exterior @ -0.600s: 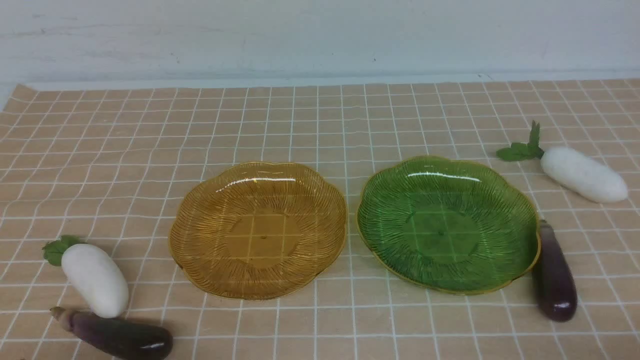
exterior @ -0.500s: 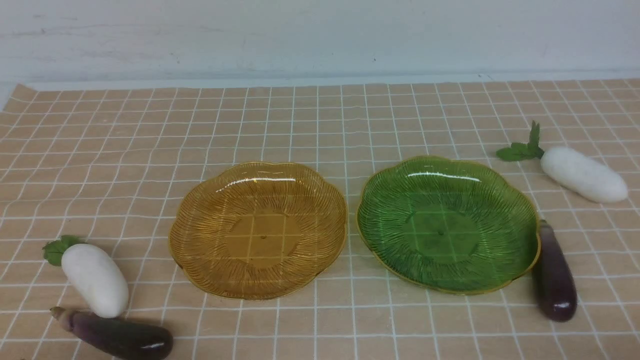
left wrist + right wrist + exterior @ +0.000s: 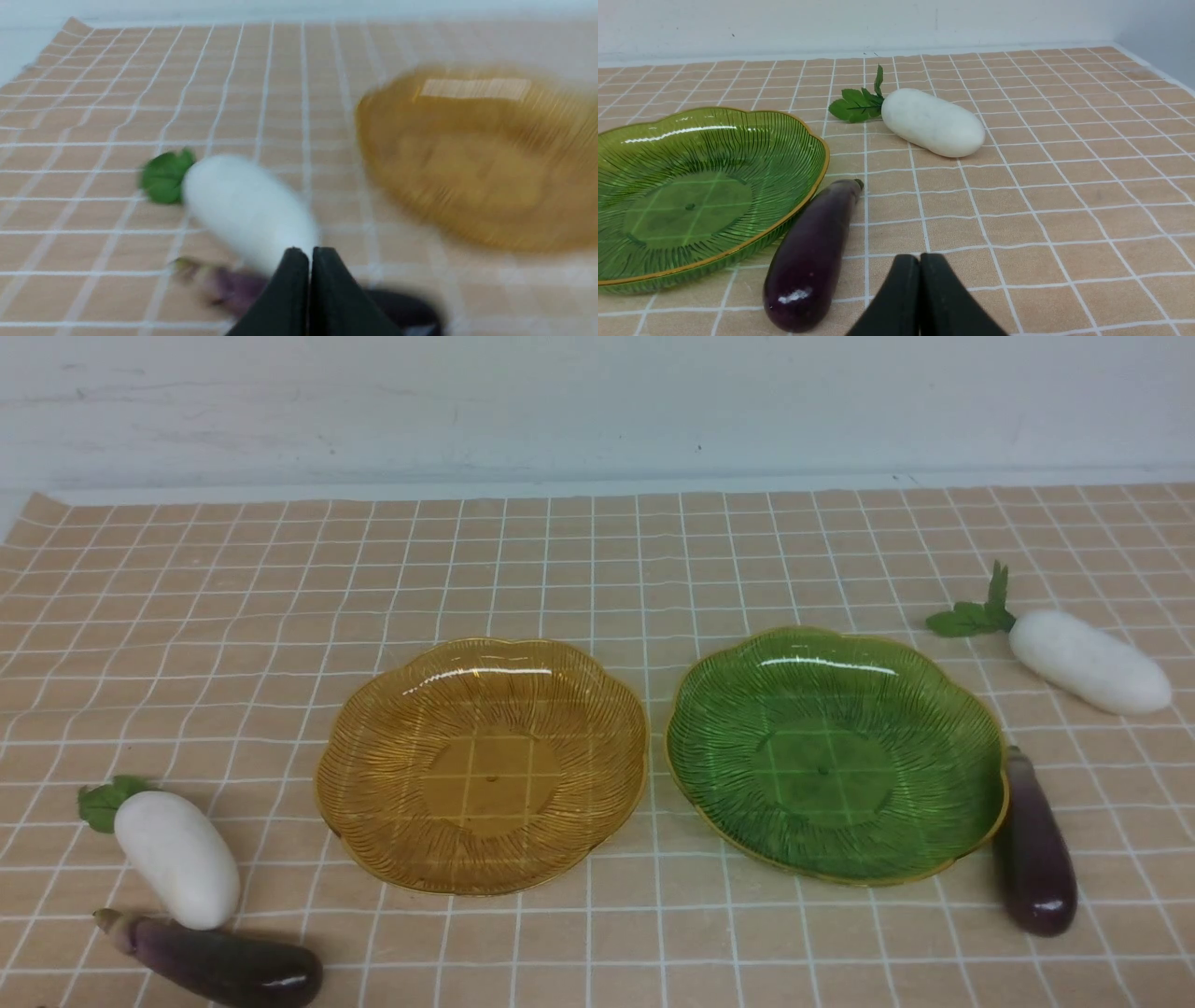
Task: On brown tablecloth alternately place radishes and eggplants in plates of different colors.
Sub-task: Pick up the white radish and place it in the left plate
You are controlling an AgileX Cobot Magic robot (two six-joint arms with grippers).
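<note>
Amber plate (image 3: 392,709) and green plate (image 3: 747,709) are side by side on the brown tablecloth (image 3: 280,597), both empty; left radish (image 3: 177,859) is just beside left eggplant (image 3: 219,963), right eggplant (image 3: 1034,845) is against the green rim, right radish (image 3: 1088,661) lies beyond it, and left end effector (image 3: 310,254) and right end effector (image 3: 920,261) are both closed, holding nothing.

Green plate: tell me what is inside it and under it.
Inside the green plate there is nothing. Through its translucent base the brown tablecloth and its white grid show underneath. Whether the eggplant beside it reaches under the rim is hidden.
</note>
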